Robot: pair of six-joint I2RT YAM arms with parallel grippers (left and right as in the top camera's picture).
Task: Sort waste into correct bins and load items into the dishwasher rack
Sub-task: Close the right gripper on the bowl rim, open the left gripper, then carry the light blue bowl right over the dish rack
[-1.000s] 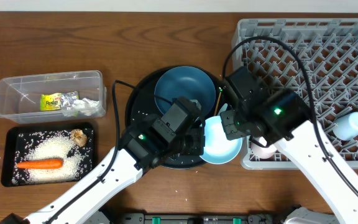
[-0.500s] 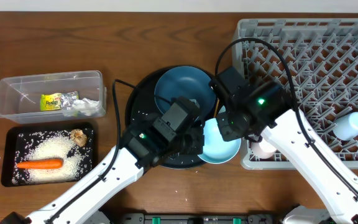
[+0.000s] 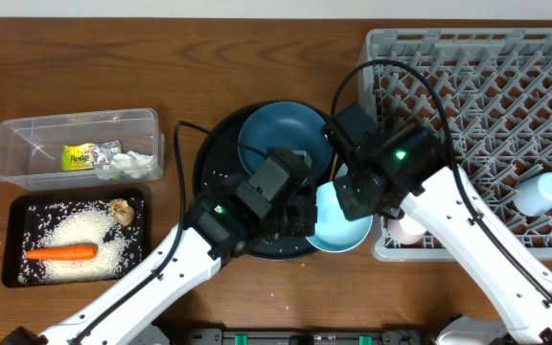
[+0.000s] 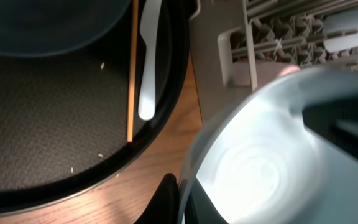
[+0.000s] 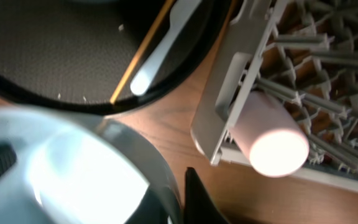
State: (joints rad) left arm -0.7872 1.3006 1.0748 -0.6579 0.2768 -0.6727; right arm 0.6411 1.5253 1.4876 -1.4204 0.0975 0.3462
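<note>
The white bowl (image 3: 345, 222) (glossy, pale blue-white inside, with faint rings at its bottom) hangs over the tabletop (image 3: 65, 57), just off the near left corner of the dishwasher rack (image 3: 506, 57). The left pincer (image 3: 310, 218) is clamped on the bowl's rim on the side away from the rack. The right pincer (image 3: 351, 196) sits at the rack-side rim; its grip cannot be made out.

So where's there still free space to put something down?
Most of the grey rack is bare, between the pale-pink cup at its near-left corner and the light-blue cup at its right edge. Crowded: the white bowl fills the gap between rack and round tray.
</note>
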